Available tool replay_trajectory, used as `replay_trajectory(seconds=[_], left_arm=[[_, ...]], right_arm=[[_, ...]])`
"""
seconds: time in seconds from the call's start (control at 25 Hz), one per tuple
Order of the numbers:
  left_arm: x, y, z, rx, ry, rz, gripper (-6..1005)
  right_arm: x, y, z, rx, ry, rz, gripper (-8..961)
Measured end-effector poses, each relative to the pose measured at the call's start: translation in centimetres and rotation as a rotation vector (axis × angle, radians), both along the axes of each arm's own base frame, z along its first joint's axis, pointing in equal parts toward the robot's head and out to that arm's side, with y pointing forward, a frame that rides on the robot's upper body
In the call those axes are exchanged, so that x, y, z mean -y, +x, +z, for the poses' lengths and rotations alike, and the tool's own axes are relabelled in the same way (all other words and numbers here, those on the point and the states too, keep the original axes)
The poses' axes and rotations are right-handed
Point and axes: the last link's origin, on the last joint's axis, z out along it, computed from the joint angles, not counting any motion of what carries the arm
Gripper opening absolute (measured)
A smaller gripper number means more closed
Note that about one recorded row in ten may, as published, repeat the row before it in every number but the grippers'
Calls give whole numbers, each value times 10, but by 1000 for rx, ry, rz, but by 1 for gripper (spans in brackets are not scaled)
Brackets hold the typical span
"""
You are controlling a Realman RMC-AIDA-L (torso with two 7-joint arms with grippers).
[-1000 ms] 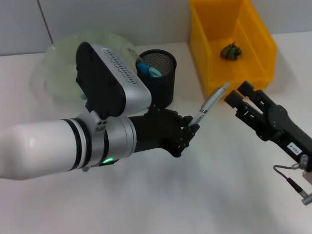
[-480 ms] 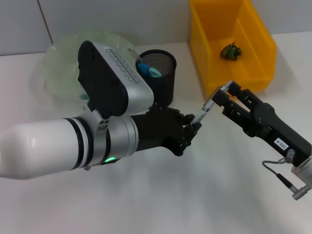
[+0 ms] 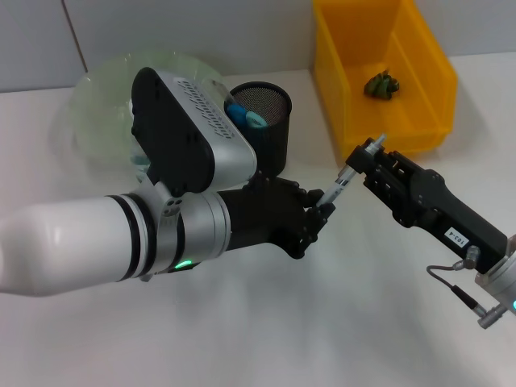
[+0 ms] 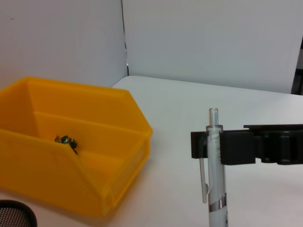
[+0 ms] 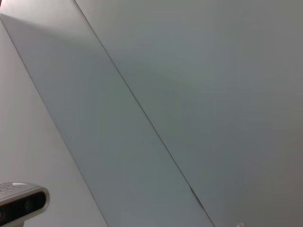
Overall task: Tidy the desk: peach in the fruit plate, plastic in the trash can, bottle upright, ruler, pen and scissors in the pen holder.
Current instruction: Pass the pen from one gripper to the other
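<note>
1. While the left gripper [image 3: 316, 214] pinches the low end of the pen [image 3: 344, 179], the right gripper [image 3: 364, 157] is still closing around the pen's top end, so only the left one holds it above the desk [image 3: 339, 322].
2. From the head view, the pen slants up in the air just to the right of the pen holder [image 3: 266, 125], between it and the trash can [image 3: 383, 68].
3. Blue scissors [image 3: 246, 118] handles poke out of the pen holder.
4. Behind and left of the pen holder sits the fruit plate [image 3: 101, 101], partly hidden by the left arm.
5. Only the left wrist view shows this up close: the black fingers [image 4: 236, 146] of the right gripper are around the pen, not yet shut on it, just under its clear tip, beside the clip.
6. That view also shows a small dark green scrap [image 4: 67, 141] lying inside the trash can.
7. From the right wrist view you see only a plain grey wall and a bit of camera in one corner, with no task things at all.
</note>
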Motion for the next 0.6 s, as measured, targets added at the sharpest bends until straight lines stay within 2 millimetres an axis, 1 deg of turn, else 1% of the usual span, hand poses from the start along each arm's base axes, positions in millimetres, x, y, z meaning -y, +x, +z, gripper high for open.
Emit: replay_trajectory(seconds=[0.08,0.32,0.6], left_arm=[[0,0,0,0,0,0,231],[1,0,-1,-1,-6,2,241],[1,1,-1,7,-11,3,253]], right_arm=[[0,0,0,2,3,1,435],[-1,0,0,9,8,4,300],[-1,0,0,11,9,0,261]])
